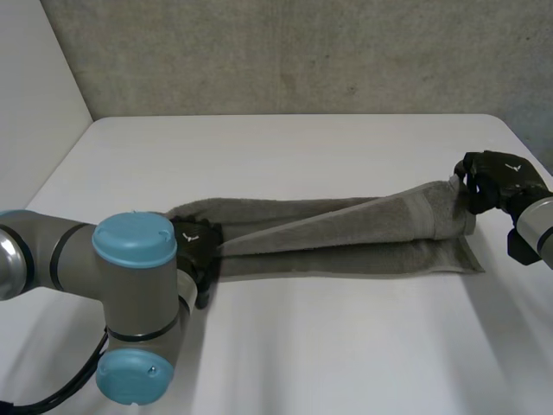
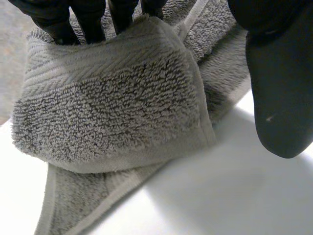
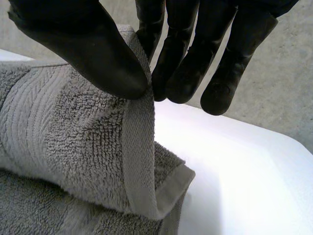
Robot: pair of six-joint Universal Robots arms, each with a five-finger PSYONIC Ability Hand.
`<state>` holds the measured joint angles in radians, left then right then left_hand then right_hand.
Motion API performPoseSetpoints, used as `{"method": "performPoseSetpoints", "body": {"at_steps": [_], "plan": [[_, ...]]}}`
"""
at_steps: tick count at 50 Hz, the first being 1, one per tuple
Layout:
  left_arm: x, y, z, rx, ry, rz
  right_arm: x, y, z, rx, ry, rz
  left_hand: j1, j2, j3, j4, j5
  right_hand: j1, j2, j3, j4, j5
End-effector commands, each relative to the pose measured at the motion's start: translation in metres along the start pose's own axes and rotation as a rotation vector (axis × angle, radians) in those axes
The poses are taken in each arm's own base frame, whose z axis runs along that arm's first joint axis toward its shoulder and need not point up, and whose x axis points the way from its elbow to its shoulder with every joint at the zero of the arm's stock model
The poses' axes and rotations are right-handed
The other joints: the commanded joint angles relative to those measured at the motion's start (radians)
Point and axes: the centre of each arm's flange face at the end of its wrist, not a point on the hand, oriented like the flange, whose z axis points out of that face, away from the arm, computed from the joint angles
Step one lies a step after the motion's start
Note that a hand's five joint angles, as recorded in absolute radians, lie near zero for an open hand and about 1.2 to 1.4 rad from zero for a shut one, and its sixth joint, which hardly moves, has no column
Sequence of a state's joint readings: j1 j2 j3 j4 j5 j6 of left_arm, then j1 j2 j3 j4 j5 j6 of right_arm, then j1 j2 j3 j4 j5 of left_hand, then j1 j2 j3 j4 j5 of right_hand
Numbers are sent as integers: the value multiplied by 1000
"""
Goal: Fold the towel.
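Here your right hand (image 3: 93,54) pinched the towel's (image 1: 346,229) end between thumb and fingers; your left hand (image 2: 279,88) clutched the opposite end with curled fingers.

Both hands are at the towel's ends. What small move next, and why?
Probably carry the right hand toward the left hand: it pinches a raised end of the towel, which lies stretched long between them.
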<state>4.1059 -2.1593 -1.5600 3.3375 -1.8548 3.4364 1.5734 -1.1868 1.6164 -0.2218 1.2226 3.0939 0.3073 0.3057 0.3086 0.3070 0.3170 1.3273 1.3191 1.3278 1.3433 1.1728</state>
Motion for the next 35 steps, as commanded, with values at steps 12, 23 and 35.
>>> {"method": "performPoseSetpoints", "body": {"at_steps": [12, 23, 35], "plan": [[-29, -5, 25, 79, -110, -43, -1, 9, 3, -25, -5, 5, 191, 192, 189, 191, 6, 69, 77, 68, 53, 49], [-40, -9, 37, 155, -168, -34, -1, 14, 4, -40, -5, 11, 491, 492, 489, 491, 306, 69, 77, 68, 53, 49], [-47, 2, 43, 124, -198, 77, -1, 23, 7, -66, -9, 3, 470, 472, 469, 470, 286, 69, 77, 68, 53, 49]]}}
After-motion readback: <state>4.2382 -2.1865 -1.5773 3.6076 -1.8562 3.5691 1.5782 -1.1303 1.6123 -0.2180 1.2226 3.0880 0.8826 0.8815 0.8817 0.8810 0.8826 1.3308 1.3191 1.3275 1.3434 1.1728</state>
